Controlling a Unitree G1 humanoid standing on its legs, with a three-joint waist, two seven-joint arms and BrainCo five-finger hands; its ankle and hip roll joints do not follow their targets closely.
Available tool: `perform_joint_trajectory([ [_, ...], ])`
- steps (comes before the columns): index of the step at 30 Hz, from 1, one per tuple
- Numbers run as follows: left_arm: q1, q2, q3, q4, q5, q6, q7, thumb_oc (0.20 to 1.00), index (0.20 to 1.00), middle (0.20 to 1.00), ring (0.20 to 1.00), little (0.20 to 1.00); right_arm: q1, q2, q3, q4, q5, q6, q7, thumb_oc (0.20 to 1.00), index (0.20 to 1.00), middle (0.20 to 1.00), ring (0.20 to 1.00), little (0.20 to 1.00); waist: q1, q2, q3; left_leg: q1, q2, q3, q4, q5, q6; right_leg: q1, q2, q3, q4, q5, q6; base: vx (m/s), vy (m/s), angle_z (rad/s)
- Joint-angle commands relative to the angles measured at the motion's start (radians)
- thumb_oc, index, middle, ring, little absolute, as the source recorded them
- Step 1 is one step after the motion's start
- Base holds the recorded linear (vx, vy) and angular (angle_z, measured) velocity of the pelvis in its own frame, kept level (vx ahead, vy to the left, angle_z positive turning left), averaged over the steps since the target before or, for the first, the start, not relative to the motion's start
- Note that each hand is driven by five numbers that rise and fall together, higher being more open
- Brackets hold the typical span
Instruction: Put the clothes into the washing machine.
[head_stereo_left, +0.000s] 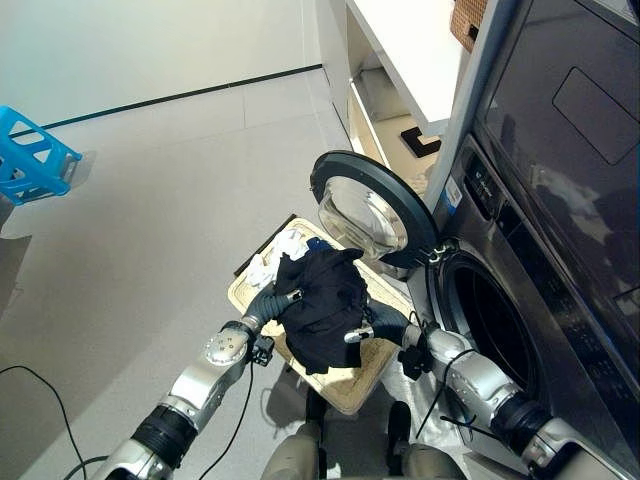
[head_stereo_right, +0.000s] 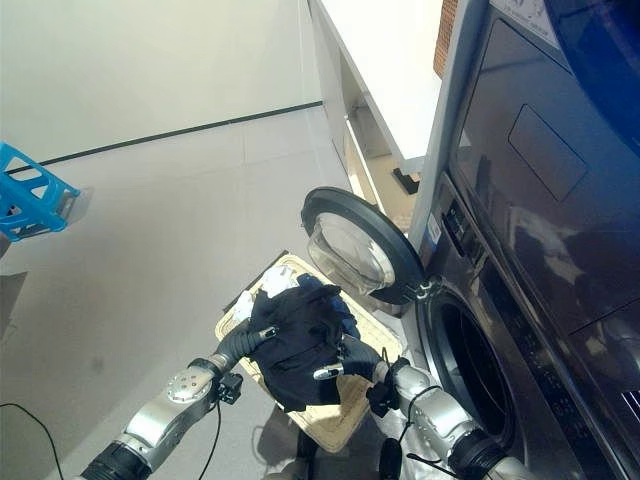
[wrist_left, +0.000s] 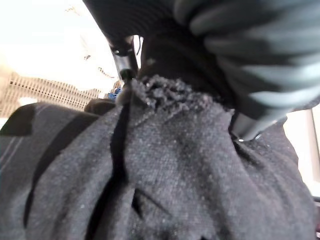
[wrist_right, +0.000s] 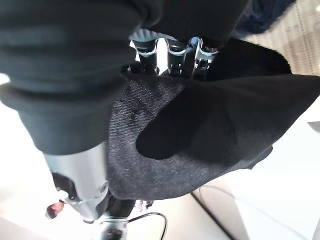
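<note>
A black garment (head_stereo_left: 322, 305) hangs bunched between my two hands above a beige laundry basket (head_stereo_left: 352, 388) on the floor. My left hand (head_stereo_left: 283, 297) grips its left edge, and the cloth (wrist_left: 175, 165) gathers round the fingers (wrist_left: 250, 125). On the lower right edge, my right hand (head_stereo_left: 366, 330) is open against the fabric (wrist_right: 200, 130), not yet gripping it. The washing machine's drum opening (head_stereo_left: 490, 320) is just right of the garment. Its round door (head_stereo_left: 365, 210) is swung open behind the basket.
White and blue clothes (head_stereo_left: 275, 255) lie in the far end of the basket. A blue plastic stool (head_stereo_left: 30, 155) stands far off at the left. White shelving (head_stereo_left: 400, 110) runs along the wall behind the machine. Grey floor stretches to the left.
</note>
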Motion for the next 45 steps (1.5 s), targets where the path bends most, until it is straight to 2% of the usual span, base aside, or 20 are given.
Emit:
perform_joint_trajectory([
  [1, -0.088, 0.023, -0.012, -0.048, 0.007, -0.039, 0.007, 0.200, 0.200, 0.200, 0.200, 0.200, -0.014, 0.079, 0.041, -0.134, 0.116, -0.002, 0.051, 1.000, 1.000, 1.000, 1.000, 1.000, 0.008, -0.109, -0.004, 0.059, -0.113, 0.090, 0.000, -0.108, 0.036, 0.007, -0.036, 0.037, -0.066, 0.036, 0.071, 0.00, 0.000, 0.00],
  [6, -0.095, 0.023, -0.037, -0.048, 0.013, -0.034, -0.002, 0.200, 0.200, 0.200, 0.200, 0.200, -0.009, 0.093, 0.054, -0.140, 0.178, 0.018, 0.047, 1.000, 1.000, 1.000, 1.000, 1.000, 0.003, -0.109, 0.006, 0.055, -0.112, 0.099, 0.001, -0.108, 0.038, 0.001, -0.034, 0.045, -0.067, 0.038, 0.071, -0.01, -0.002, 0.00],
  [11, -0.096, 0.023, -0.063, -0.049, -0.018, -0.040, -0.007, 0.200, 0.200, 0.200, 0.200, 0.200, 0.003, 0.110, 0.054, -0.139, 0.297, 0.024, -0.002, 1.000, 1.000, 1.000, 1.000, 1.000, -0.003, -0.109, 0.020, 0.049, -0.110, 0.112, 0.000, -0.107, 0.038, -0.009, -0.032, 0.054, -0.071, 0.045, 0.071, -0.02, -0.002, -0.01],
  [16, -0.062, 0.021, -0.052, -0.076, -0.001, -0.073, 0.015, 0.200, 0.200, 0.200, 0.200, 0.200, 0.048, 0.126, 0.047, -0.141, 0.377, 0.005, -0.061, 1.000, 1.000, 1.000, 1.000, 1.000, -0.010, -0.106, 0.036, 0.043, -0.110, 0.122, 0.001, -0.109, 0.040, -0.020, -0.029, 0.066, -0.071, 0.048, 0.070, -0.02, 0.007, -0.08],
  [18, -0.050, 0.023, -0.045, -0.088, 0.018, -0.076, 0.025, 0.200, 0.200, 0.200, 0.200, 0.200, 0.061, 0.125, 0.044, -0.140, 0.363, 0.003, -0.063, 1.000, 1.000, 1.000, 1.000, 1.000, -0.011, -0.104, 0.043, 0.042, -0.110, 0.125, 0.001, -0.109, 0.040, -0.023, -0.028, 0.068, -0.072, 0.048, 0.069, -0.01, 0.012, -0.07],
  [19, -0.046, 0.025, -0.045, -0.095, 0.039, -0.079, 0.030, 0.200, 0.200, 0.200, 0.200, 0.200, 0.066, 0.124, 0.045, -0.141, 0.352, -0.002, -0.069, 0.878, 0.878, 0.878, 0.878, 0.878, -0.011, -0.103, 0.046, 0.040, -0.110, 0.126, 0.001, -0.109, 0.041, -0.024, -0.028, 0.068, -0.071, 0.048, 0.068, 0.00, 0.008, -0.10],
  [20, -0.044, 0.028, -0.046, -0.097, 0.049, -0.081, 0.030, 0.200, 0.200, 0.200, 0.200, 0.200, 0.066, 0.124, 0.045, -0.143, 0.352, -0.003, -0.072, 0.831, 0.831, 0.831, 0.831, 0.831, -0.012, -0.102, 0.047, 0.040, -0.110, 0.126, 0.001, -0.108, 0.040, -0.024, -0.028, 0.069, -0.071, 0.048, 0.068, -0.01, 0.014, -0.08],
  [21, -0.038, 0.036, -0.048, -0.099, 0.071, -0.087, 0.027, 0.200, 0.200, 0.200, 0.200, 0.200, 0.072, 0.117, 0.042, -0.150, 0.350, 0.001, -0.080, 0.269, 0.269, 0.269, 0.269, 0.269, -0.013, -0.101, 0.051, 0.036, -0.110, 0.127, 0.002, -0.107, 0.040, -0.028, -0.028, 0.072, -0.069, 0.049, 0.068, 0.00, 0.011, -0.05],
  [22, -0.038, 0.037, -0.049, -0.098, 0.070, -0.089, 0.028, 0.200, 0.200, 0.200, 0.200, 0.200, 0.072, 0.116, 0.042, -0.150, 0.349, 0.002, -0.084, 0.269, 0.269, 0.269, 0.269, 0.269, -0.014, -0.101, 0.052, 0.036, -0.111, 0.127, 0.002, -0.107, 0.040, -0.029, -0.028, 0.072, -0.069, 0.049, 0.068, 0.00, 0.000, 0.00],
  [23, -0.038, 0.038, -0.051, -0.096, 0.067, -0.091, 0.029, 0.200, 0.200, 0.200, 0.200, 0.200, 0.071, 0.114, 0.041, -0.150, 0.347, 0.003, -0.090, 0.200, 0.200, 0.200, 0.200, 0.200, -0.014, -0.101, 0.053, 0.035, -0.111, 0.127, 0.003, -0.107, 0.040, -0.029, -0.027, 0.073, -0.068, 0.048, 0.068, 0.00, 0.000, 0.00],
  [28, -0.048, 0.044, -0.064, -0.087, 0.151, -0.093, 0.075, 0.200, 0.200, 0.200, 0.200, 0.200, 0.070, 0.109, 0.043, -0.150, 0.332, -0.002, -0.117, 0.200, 0.200, 0.200, 0.200, 0.200, -0.017, -0.103, 0.060, 0.030, -0.112, 0.126, 0.002, -0.108, 0.040, -0.035, -0.025, 0.080, -0.069, 0.048, 0.068, 0.00, 0.000, 0.00],
  [34, -0.059, 0.067, -0.094, -0.070, 0.228, -0.045, 0.020, 0.200, 0.200, 0.200, 0.200, 0.200, 0.077, 0.100, 0.047, -0.150, 0.351, -0.003, -0.150, 0.200, 0.200, 0.200, 0.200, 0.200, -0.023, -0.106, 0.067, 0.027, -0.112, 0.123, 0.003, -0.109, 0.043, -0.044, -0.017, 0.098, -0.062, 0.047, 0.067, 0.02, -0.014, -0.03],
  [40, -0.097, 0.093, -0.156, -0.045, 0.320, 0.010, -0.083, 0.200, 0.200, 0.200, 0.200, 0.200, 0.074, 0.096, 0.053, -0.136, 0.399, -0.011, -0.186, 0.200, 0.200, 0.200, 0.200, 0.200, -0.040, -0.103, 0.083, 0.019, -0.113, 0.115, 0.008, -0.110, 0.050, -0.064, -0.010, 0.124, -0.017, 0.026, 0.064, 0.02, -0.012, -0.05],
  [41, -0.102, 0.098, -0.165, -0.044, 0.325, 0.017, -0.089, 0.457, 0.457, 0.457, 0.457, 0.457, 0.077, 0.092, 0.055, -0.135, 0.411, -0.013, -0.187, 0.200, 0.200, 0.200, 0.200, 0.200, -0.043, -0.102, 0.085, 0.017, -0.113, 0.117, 0.011, -0.110, 0.050, -0.068, -0.009, 0.127, -0.008, 0.022, 0.063, 0.05, -0.019, -0.19],
  [42, -0.107, 0.102, -0.173, -0.040, 0.313, 0.034, -0.072, 1.000, 1.000, 1.000, 1.000, 1.000, 0.081, 0.090, 0.055, -0.127, 0.420, -0.017, -0.183, 0.200, 0.200, 0.200, 0.200, 0.200, -0.046, -0.101, 0.090, 0.016, -0.114, 0.118, 0.015, -0.111, 0.051, -0.071, -0.009, 0.130, 0.000, 0.018, 0.063, 0.05, -0.019, -0.15],
  [45, -0.111, 0.092, -0.175, -0.024, 0.285, 0.057, -0.021, 1.000, 1.000, 1.000, 1.000, 1.000, 0.090, 0.092, 0.052, -0.114, 0.466, -0.015, -0.179, 0.200, 0.200, 0.200, 0.200, 0.200, -0.051, -0.098, 0.101, 0.010, -0.116, 0.121, 0.026, -0.113, 0.053, -0.076, -0.009, 0.132, 0.014, 0.012, 0.061, 0.05, -0.031, -0.07],
])
